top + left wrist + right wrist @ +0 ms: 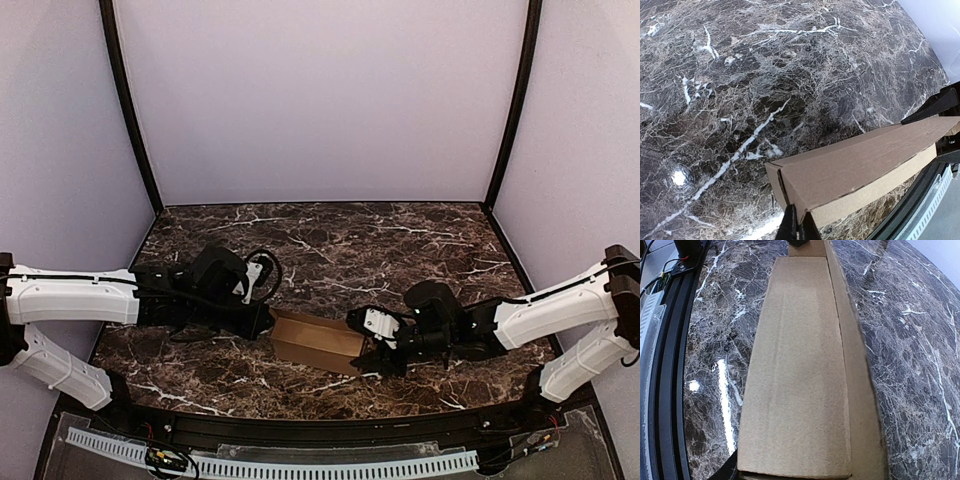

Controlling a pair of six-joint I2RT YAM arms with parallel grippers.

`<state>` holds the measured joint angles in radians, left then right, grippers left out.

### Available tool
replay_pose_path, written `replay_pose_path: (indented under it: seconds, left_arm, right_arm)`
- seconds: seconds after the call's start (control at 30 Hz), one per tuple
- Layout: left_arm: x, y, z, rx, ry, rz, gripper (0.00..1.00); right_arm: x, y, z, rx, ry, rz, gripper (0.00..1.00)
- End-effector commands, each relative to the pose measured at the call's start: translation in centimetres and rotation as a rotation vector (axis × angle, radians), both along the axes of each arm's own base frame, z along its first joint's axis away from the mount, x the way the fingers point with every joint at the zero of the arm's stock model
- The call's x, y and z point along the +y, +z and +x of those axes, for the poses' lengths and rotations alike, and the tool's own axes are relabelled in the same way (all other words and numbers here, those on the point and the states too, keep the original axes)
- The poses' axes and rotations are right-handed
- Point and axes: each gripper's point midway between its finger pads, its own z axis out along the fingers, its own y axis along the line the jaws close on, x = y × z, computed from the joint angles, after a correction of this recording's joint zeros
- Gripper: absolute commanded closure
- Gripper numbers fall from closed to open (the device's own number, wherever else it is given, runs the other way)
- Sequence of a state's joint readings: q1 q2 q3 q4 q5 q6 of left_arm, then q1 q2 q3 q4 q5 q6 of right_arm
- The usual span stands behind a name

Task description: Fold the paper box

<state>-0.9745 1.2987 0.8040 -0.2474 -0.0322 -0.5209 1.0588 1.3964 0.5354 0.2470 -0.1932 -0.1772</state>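
Top view: narrow brown cardboard paper box sits at the near middle of your dark marbled tabletop, between left gripper and right gripper.
Left wrist: jaws pressed together, pinching the box's end corner.
Right wrist: box fills the view; you cannot tell the jaws' state.

Near end of the paper box cut off by the lower edge, right wrist view; far end by the right edge, left wrist view; right gripper fingers largely hidden by the box
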Motion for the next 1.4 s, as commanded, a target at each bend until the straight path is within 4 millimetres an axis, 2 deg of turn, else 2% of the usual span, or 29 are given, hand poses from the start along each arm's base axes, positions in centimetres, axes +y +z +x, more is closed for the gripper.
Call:
replay_pose_path:
  seconds: [0.0,0.3,0.5,0.73,1.07,1.13,1.37]
  left_arm:
    - [-0.3,-0.3,-0.3,0.012,-0.003,-0.008,0.99]
    - [-0.5,-0.6,-0.6,0.011,0.002,-0.005,0.99]
    - [-0.5,-0.5,-0.5,0.006,0.017,-0.005,0.99]
    - [-0.3,-0.3,-0.2,-0.002,0.043,-0.006,0.99]
    - [0.0,-0.3,0.0,-0.015,0.066,0.005,0.99]
    - [0.0,-0.3,0.1,-0.019,0.071,0.007,0.99]
    - [0.9,-0.2,0.4,-0.039,0.111,0.035,0.99]
  right_arm:
    - [0.1,-0.7,0.0,0.007,-0.012,-0.003,0.54]
    - [0.5,0.0,0.1,0.018,-0.022,0.032,0.45]
    - [0.6,1.0,0.1,0.021,-0.037,0.067,0.33]
    - [0.0,2.2,0.2,0.021,-0.071,0.093,0.23]
    - [-1.1,4.4,0.7,0.000,-0.126,0.152,0.14]
    - [-1.2,4.8,0.7,-0.001,-0.129,0.164,0.02]
    - [-2.1,6.9,0.7,-0.014,-0.141,0.226,0.01]
